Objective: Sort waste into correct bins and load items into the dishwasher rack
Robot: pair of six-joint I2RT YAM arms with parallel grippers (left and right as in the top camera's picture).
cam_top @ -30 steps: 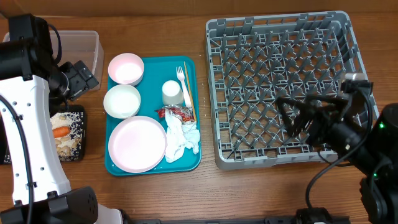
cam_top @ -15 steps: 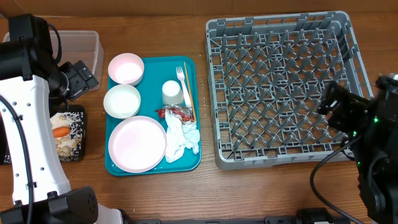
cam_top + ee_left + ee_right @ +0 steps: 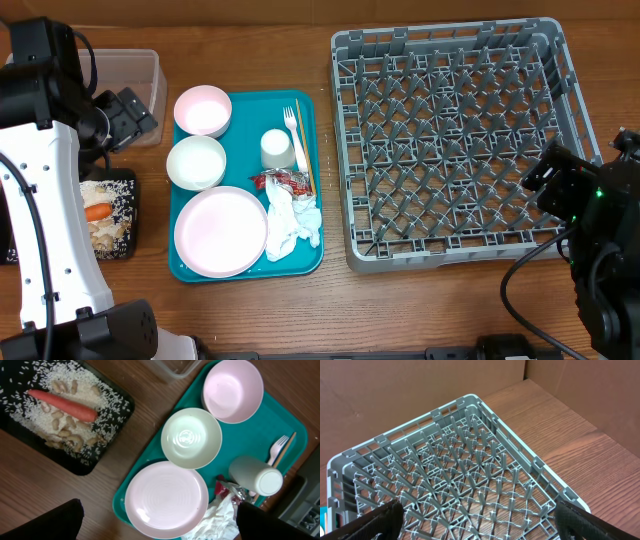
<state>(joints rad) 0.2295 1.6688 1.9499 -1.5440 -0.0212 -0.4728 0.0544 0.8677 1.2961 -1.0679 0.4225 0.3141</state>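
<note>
Left claw (image 3: 160, 524), right claw (image 3: 480, 525): both spread, empty. Napkin (image 3: 290, 225) crumpled at lower right of teal tray (image 3: 243, 130), touching plate (image 3: 220, 232). Likely light, soft, compressible; pinch raised fold from above.

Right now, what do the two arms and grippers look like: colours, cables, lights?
Left arm: white shell, black joints, a thin black cable along it; left gripper black and blocky. Right arm: all black, a green light lit, a black cable looping off it; right gripper black. In the wrist views the fingertips show as dark, blunt corners.
</note>
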